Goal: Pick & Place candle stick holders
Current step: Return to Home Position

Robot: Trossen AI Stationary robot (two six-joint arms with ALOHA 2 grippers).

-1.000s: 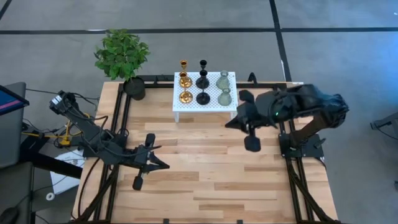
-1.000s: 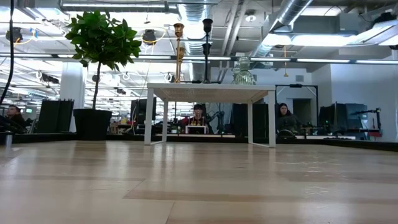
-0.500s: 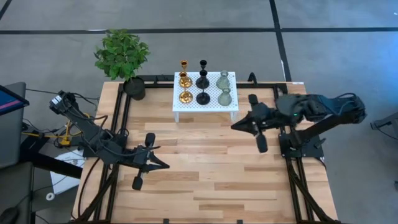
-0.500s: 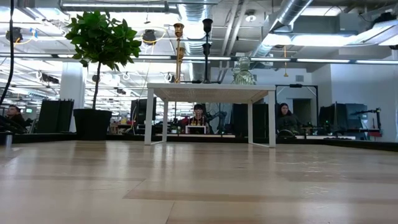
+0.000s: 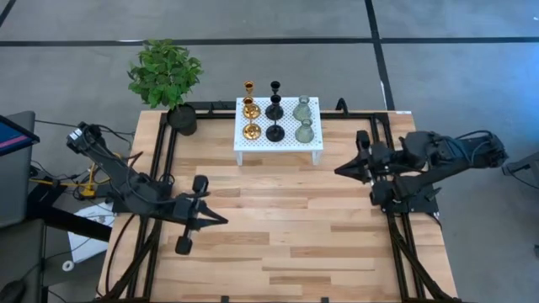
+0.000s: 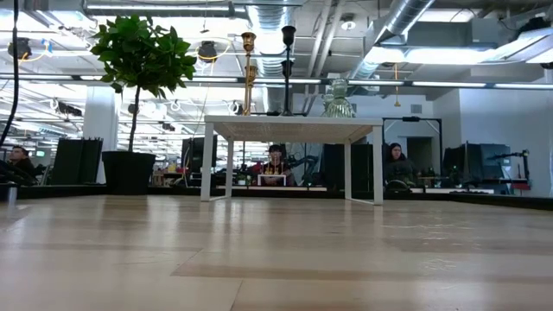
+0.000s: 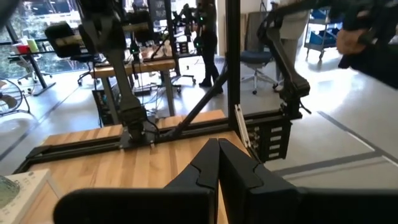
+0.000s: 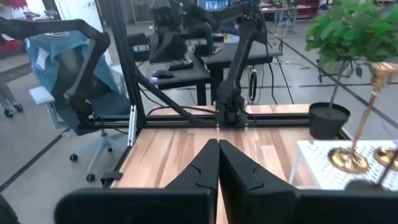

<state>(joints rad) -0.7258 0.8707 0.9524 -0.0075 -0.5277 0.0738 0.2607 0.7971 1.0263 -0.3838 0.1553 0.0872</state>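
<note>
Six candle stick holders stand on their round bases on a small white perforated table [image 5: 278, 145] at the far middle: two gold [image 5: 250, 108], two black [image 5: 274, 109], two grey-green [image 5: 303, 109]. They also show in the low view [image 6: 249, 69]. My left gripper [image 5: 226, 219] is shut and empty over the left part of the table. My right gripper [image 5: 337, 171] is shut and empty at the right edge, near the white table's right side. A gold holder [image 8: 353, 146] shows in the right wrist view.
A plant in a black pot [image 5: 180, 118] stands at the far left corner. Black frame rails [image 5: 164, 160] run along the table's left, right and far edges. The wooden tabletop [image 5: 278, 227] lies between the arms. People sit in the room behind [image 6: 275, 162].
My right gripper has drawn back from the table's middle toward the right edge. My left gripper has stayed about where it was. The holders have not moved.
</note>
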